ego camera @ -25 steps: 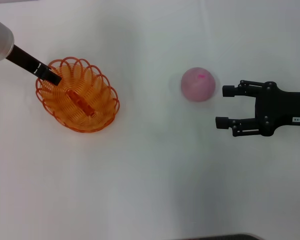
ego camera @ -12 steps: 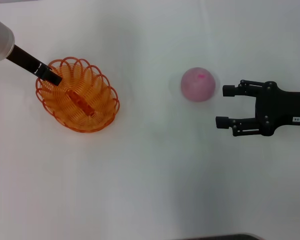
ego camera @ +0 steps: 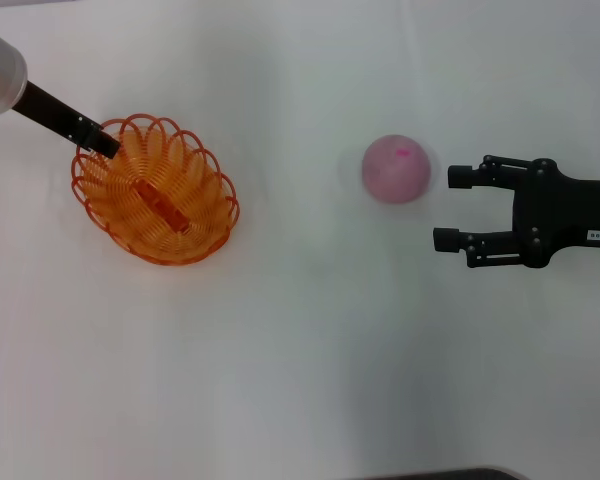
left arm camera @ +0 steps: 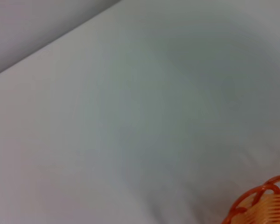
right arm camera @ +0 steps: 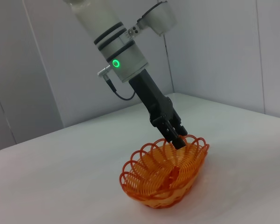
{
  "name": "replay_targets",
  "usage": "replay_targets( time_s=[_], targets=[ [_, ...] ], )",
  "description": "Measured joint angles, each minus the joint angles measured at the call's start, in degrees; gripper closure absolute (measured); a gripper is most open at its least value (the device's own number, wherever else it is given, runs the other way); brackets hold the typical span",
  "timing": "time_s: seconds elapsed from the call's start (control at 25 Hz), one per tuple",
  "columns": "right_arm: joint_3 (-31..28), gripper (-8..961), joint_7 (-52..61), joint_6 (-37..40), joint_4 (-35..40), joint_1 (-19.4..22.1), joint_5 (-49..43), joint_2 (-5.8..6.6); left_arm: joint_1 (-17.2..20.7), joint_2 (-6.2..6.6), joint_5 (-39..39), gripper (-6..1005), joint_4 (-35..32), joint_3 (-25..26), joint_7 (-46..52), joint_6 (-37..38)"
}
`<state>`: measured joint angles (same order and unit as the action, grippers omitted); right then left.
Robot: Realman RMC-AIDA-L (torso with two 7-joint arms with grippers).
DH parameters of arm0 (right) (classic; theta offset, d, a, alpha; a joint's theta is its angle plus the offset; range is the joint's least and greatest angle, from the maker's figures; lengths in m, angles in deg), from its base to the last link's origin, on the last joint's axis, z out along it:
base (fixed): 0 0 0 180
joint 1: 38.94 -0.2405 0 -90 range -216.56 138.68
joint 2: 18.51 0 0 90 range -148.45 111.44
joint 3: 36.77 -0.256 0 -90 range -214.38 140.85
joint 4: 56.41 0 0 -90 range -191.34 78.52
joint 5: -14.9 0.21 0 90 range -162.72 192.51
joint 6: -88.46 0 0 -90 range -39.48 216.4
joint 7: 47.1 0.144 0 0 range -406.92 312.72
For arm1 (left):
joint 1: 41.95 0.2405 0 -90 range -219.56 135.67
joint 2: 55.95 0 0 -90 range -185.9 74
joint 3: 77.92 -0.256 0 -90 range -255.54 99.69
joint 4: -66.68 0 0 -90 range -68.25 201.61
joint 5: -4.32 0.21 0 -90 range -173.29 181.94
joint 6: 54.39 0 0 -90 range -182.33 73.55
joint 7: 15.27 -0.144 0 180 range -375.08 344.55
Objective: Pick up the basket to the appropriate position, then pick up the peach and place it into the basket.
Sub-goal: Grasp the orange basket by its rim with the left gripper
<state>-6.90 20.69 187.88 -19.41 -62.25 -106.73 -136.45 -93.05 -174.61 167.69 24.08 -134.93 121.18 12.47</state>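
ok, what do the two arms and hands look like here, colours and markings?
Left arm: white cylindrical casing with black bands, a glowing green ring light, a thin cable at the wrist, ending in a slim black left hand. Right hand: matte black, two linkage fingers, a small white label on its body.

basket (ego camera: 156, 190): glossy orange wire | peach (ego camera: 395, 168): smooth, matt pink | table (ego camera: 310, 360): matt white

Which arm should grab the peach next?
Probably the right: its open end effector sits right beside the pale pink round peach, while the left end effector is across the table at the orange wire basket's rim.
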Motion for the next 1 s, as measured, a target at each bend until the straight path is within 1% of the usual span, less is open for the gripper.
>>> replay_targets(
  time_s=[0.08,0.2,0.44,0.84,1.0],
  targets=[
    [0.0,56,-0.1,0.0,0.0,0.0,0.0,0.0,-0.1,0.0,0.0,310,0.1,0.1,0.0,-0.2],
    [-0.1,56,-0.1,-0.2,0.0,0.0,0.1,0.0,-0.3,0.0,0.1,528,0.3,0.1,-0.2,-0.1],
    [-0.2,56,-0.2,-0.4,0.0,-0.1,0.2,0.06,-0.4,-0.03,-0.1,733,0.4,0.0,-0.4,0.3],
    [-0.3,56,0.1,-0.7,0.1,-0.9,0.2,0.28,-1.0,-0.09,-0.2,931,0.5,-0.1,-0.4,1.0],
    [-0.3,56,0.2,-0.8,0.1,-1.1,0.2,0.28,-1.2,-0.09,-0.2,933,0.5,0.0,-0.7,1.9]
  ],
)
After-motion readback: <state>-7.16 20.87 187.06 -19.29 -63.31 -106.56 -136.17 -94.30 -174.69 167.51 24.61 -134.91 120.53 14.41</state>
